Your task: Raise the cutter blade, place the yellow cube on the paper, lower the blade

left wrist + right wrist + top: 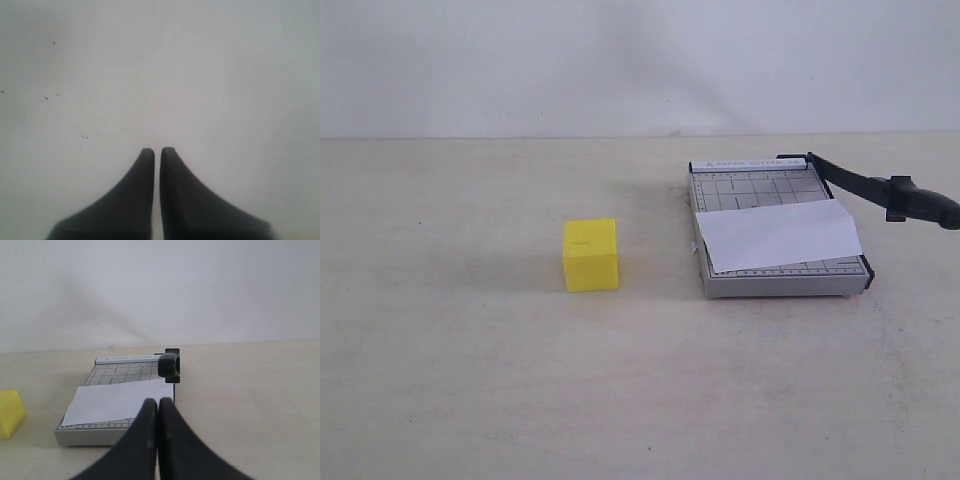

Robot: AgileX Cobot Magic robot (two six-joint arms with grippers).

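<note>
The yellow cube (591,255) rests on the table, left of the grey gridded trimmer (775,282). The white paper (780,234) lies across the trimmer's base. The cutter blade (880,190) is raised at an angle, its thick handle out past the trimmer's right side. Neither arm shows in the exterior view. My right gripper (158,403) is shut and empty, near the trimmer's front edge, facing the blade's handle (168,365), the paper (120,401) and a corner of the cube (10,412). My left gripper (156,151) is shut and facing the wall, holding nothing.
A pale wall runs behind the beige table (470,380). The trimmer's grey base (90,436) stands just left of my right fingers in the right wrist view. A few dark specks (82,135) dot the wall ahead of the left gripper.
</note>
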